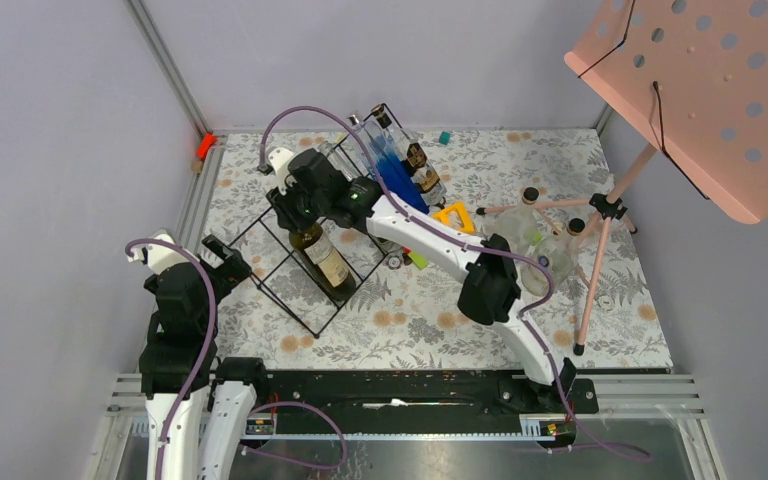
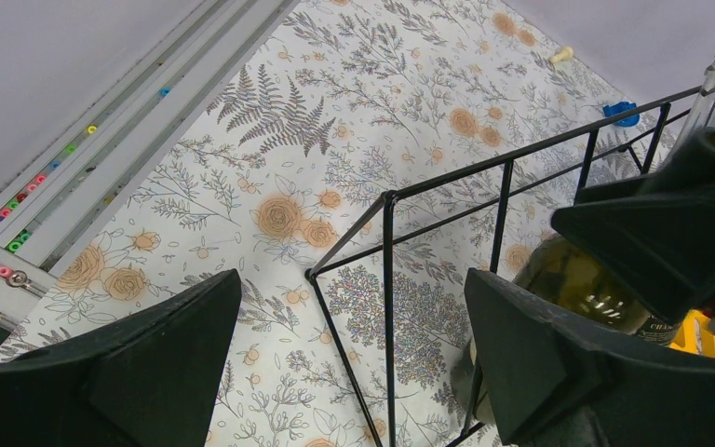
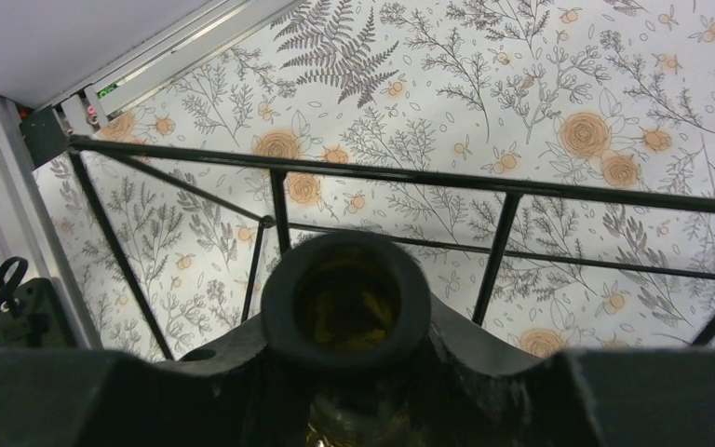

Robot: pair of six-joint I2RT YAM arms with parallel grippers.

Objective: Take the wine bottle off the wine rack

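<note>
The wine rack (image 1: pixel 290 280) is a black thin-wire grid frame on the floral table, left of centre. A dark green wine bottle (image 1: pixel 322 258) with a cream label lies in it, neck toward the back. My right gripper (image 1: pixel 298 205) is shut on the bottle's neck; in the right wrist view the bottle's open mouth (image 3: pixel 345 300) sits between my fingers, with the rack's wires (image 3: pixel 410 177) beyond. My left gripper (image 1: pixel 222 262) is open and empty by the rack's near left corner. In the left wrist view the rack (image 2: pixel 387 279) stands between my fingers, the bottle (image 2: pixel 573 284) at right.
A pink perforated music stand (image 1: pixel 705 90) on a tripod stands at the right. Clear glass bottles (image 1: pixel 540 240), a blue bottle (image 1: pixel 395 175), a yellow object (image 1: pixel 455 215) and small bottles sit behind and right of the rack. The grey wall and a metal rail bound the left.
</note>
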